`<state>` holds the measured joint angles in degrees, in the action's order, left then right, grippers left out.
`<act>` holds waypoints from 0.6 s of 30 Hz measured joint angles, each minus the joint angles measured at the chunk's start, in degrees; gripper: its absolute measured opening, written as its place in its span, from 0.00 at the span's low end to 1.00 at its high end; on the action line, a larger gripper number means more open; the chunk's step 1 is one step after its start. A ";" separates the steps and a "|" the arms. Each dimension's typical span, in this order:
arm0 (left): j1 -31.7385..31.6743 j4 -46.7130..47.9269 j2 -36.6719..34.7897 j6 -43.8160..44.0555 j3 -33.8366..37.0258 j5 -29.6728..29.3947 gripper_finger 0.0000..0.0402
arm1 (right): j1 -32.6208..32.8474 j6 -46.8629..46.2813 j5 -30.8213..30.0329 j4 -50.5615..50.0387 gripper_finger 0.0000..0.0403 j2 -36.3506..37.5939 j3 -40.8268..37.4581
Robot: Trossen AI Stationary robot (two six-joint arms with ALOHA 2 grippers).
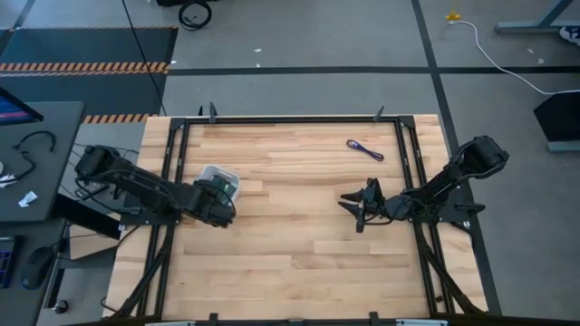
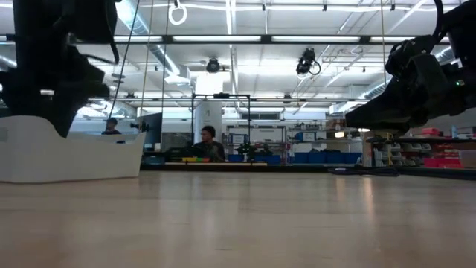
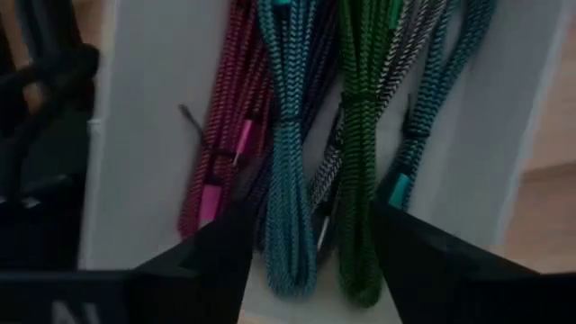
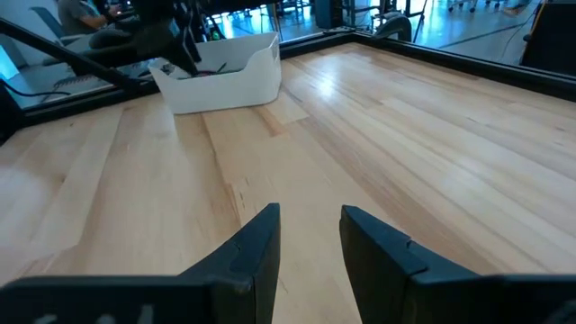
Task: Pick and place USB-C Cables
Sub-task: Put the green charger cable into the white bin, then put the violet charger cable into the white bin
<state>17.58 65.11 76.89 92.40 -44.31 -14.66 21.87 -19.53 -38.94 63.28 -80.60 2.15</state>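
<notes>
A white bin [image 1: 220, 174] stands left of the table's middle. It holds several folded cable bundles: maroon-pink [image 3: 225, 135], light blue [image 3: 288, 180], green [image 3: 360, 180], grey [image 3: 328, 175] and teal [image 3: 423, 117]. My left gripper [image 3: 310, 265] hangs open over the bin, pointing down, its fingers on either side of the light blue and green bundles. I see no touch. One purple cable [image 1: 365, 149] lies alone on the wood near the far right corner. My right gripper [image 1: 361, 215] is open and empty, low over the table right of centre, nearer than the purple cable.
Black frame rails [image 1: 408, 172] run along the table's left, right and far edges. Bare wood [image 4: 378, 117] lies between my right gripper [image 4: 310, 229] and the bin [image 4: 225, 76]. Beyond the table is a workshop where people sit [image 2: 208, 145].
</notes>
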 joint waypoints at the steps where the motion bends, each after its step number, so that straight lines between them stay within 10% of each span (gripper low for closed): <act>1: 0.07 1.21 -0.93 0.21 -0.80 -0.04 0.58 | 0.00 0.02 0.00 -0.03 0.31 0.00 0.00; 8: 0.76 4.08 -5.92 -1.24 -8.36 -6.78 0.60 | 0.00 0.45 0.04 -0.40 0.31 0.00 0.00; 18: 9.86 -5.25 -6.07 -8.89 -10.35 -37.74 0.53 | 0.02 2.81 4.99 -0.01 0.31 0.00 0.00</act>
<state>27.44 59.85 70.83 83.50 -54.66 -52.40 21.89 -16.72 -33.94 63.26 -80.60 2.15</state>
